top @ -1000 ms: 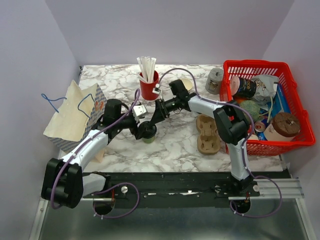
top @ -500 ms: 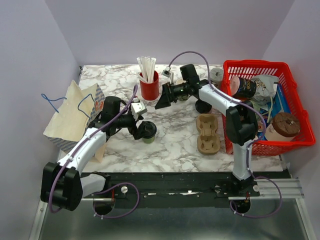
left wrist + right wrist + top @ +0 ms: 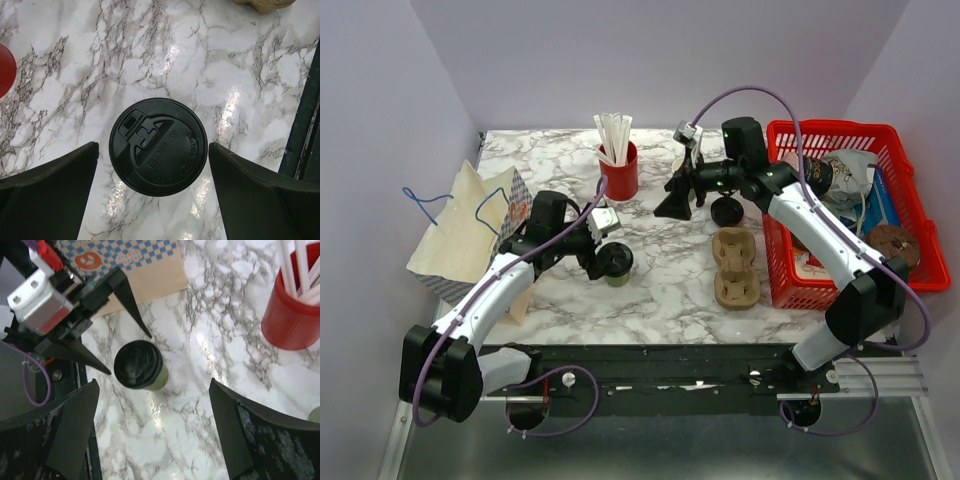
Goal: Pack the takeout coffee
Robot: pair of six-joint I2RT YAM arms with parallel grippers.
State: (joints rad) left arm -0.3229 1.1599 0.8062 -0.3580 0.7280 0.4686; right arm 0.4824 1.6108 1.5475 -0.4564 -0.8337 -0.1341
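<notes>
The takeout coffee cup stands upright on the marble table with its black lid on; its green side shows in the right wrist view. My left gripper is open directly above it. In the left wrist view its fingers stand either side of the lid with a gap on each side. My right gripper is open and empty, up above the table to the right of the red straw cup and well away from the coffee. The right wrist view looks down on the cup and the left fingers.
A red cup of white straws stands at the back. A brown pulp cup tray lies right of centre, with a small black round object behind it. A red basket of goods is at the right, and a paper bag at the left.
My right gripper has pulled back from the coffee cup, up and to the right past the straw cup. My left gripper has stayed over the cup.
</notes>
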